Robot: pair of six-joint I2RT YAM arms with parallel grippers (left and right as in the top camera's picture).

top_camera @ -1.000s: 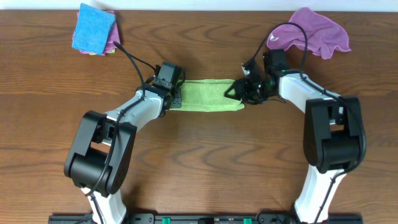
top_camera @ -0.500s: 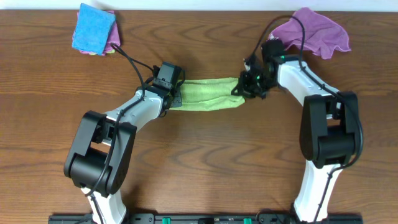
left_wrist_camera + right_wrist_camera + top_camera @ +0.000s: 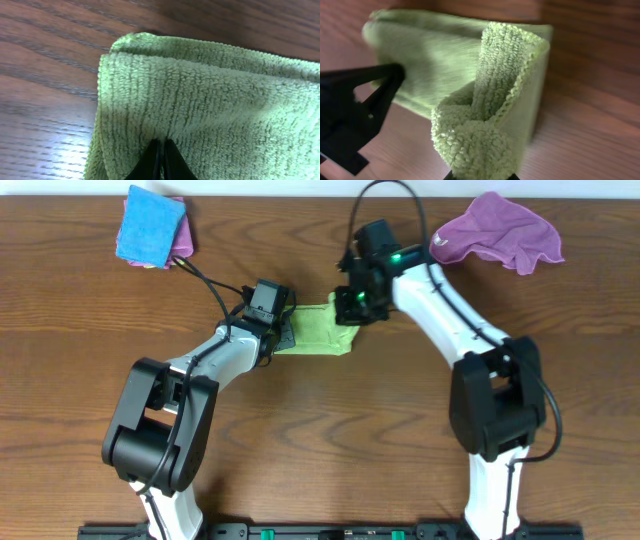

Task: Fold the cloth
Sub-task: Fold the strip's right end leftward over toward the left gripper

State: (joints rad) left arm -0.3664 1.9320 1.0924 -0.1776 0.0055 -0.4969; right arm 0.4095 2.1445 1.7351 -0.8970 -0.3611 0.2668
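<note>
Overhead, the right pincer (image 3: 351, 307) hides the right end of the cloth (image 3: 316, 335) from you. In your left wrist view the cloth runs off the right and bottom edges.

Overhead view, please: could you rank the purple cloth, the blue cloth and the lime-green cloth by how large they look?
1. purple cloth, spread loosely.
2. blue cloth, folded.
3. lime-green cloth, folded and partly covered, so its true extent is unsure.

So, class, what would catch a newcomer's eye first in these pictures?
The lime-green cloth sits mid-scene, its right end pinched and doubled over by the right hand, the left hand holding down the other end. A purple cloth lies back right, a blue cloth back left.
</note>
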